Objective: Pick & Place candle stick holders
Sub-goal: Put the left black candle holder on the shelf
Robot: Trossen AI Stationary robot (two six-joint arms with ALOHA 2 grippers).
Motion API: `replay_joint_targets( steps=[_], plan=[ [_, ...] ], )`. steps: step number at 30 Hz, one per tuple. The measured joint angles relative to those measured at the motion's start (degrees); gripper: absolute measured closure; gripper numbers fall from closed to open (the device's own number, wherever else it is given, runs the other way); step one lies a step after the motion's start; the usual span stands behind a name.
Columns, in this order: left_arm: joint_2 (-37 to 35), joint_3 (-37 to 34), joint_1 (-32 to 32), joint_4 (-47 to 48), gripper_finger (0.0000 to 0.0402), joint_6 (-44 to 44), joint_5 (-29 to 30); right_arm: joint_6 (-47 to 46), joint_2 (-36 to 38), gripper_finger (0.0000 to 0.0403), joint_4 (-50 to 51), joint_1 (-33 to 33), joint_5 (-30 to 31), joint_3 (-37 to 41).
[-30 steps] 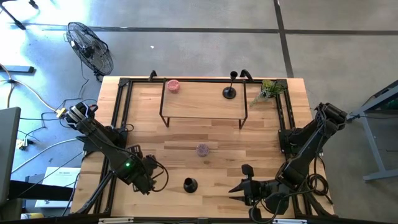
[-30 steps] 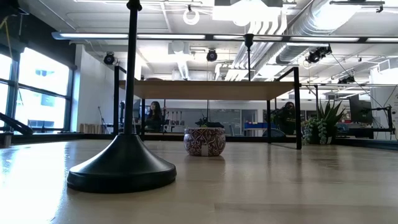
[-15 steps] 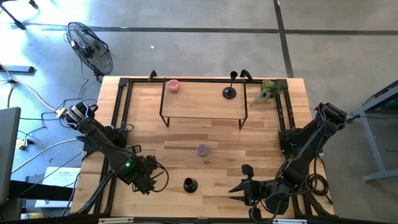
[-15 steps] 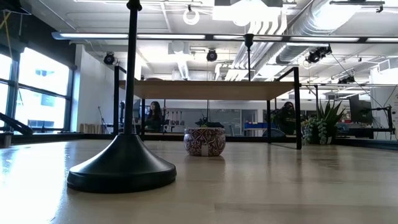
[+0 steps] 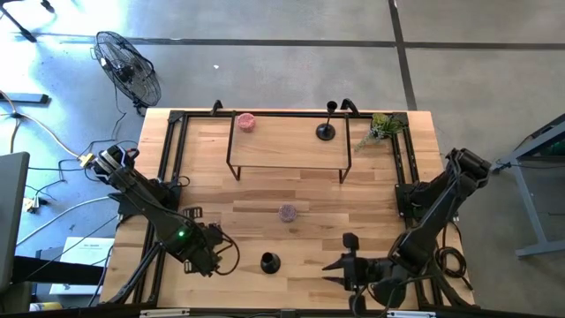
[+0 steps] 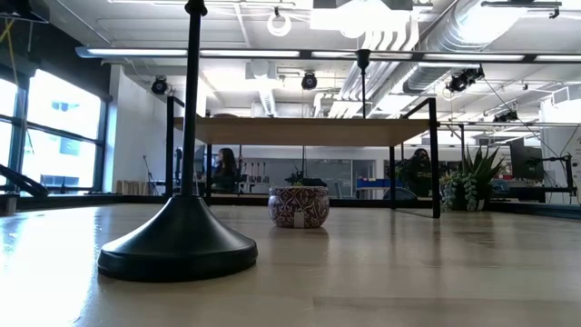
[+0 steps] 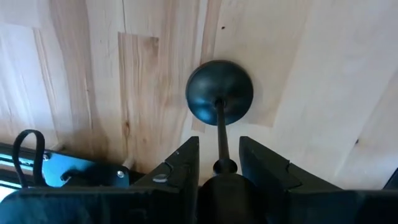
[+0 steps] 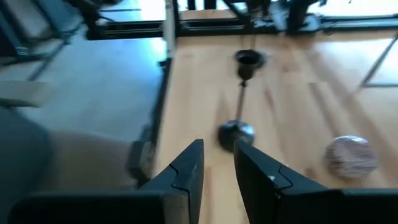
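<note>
The wooden table [image 5: 265, 190] carries a black-framed riser shelf [image 5: 287, 141] at its far edge, where one candle stick holder [image 5: 326, 131] stands towards the right end and a pink jar [image 5: 245, 122] at the left. A patterned jar [image 5: 288, 213] sits mid-table. Near the front edge, the left end effector [image 7: 219, 163] is closed on the stem of a second candle stick holder [image 5: 269, 262], still upright on the table. The right end effector [image 5: 346, 262], near the front right corner, has its fingers narrowly apart, empty, with a third holder [image 5: 350, 240] well off to its left, between the two arms.
</note>
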State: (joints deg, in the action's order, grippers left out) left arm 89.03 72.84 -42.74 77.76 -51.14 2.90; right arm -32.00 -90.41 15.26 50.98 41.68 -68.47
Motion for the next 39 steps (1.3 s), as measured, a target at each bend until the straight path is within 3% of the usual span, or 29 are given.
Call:
replay_joint_targets(
  steps=[5,10,17,22,26,34,39],
  plan=[
    [0.0,1.9,0.0,0.3,0.0298,0.0,-2.2,2.4,-0.6,0.032,-0.6,-1.4,2.8,0.0],
    [0.0,6.8,0.0,1.3,0.0298,0.1,0.4,5.4,-0.6,0.032,-5.0,-2.9,2.2,0.0],
    [0.0,13.9,0.0,9.5,0.0298,-0.1,5.3,22.6,-0.6,0.032,-21.7,-5.8,-5.8,0.0],
    [0.0,18.2,0.0,10.1,0.0298,2.3,7.7,32.6,-0.6,0.032,-32.2,-8.1,-12.5,0.0],
    [0.0,21.9,0.0,10.7,0.0298,6.2,10.2,32.5,-0.6,0.0319,-35.9,-10.8,-16.5,0.0],
    [0.0,29.2,0.0,12.3,0.0298,9.2,14.1,27.4,-0.6,0.027,-38.9,-16.3,-33.2,0.0],
    [0.0,31.6,0.0,12.3,0.0298,13.7,16.6,30.1,-0.6,0.0244,-40.5,-17.4,-32.3,0.0]
  ],
)
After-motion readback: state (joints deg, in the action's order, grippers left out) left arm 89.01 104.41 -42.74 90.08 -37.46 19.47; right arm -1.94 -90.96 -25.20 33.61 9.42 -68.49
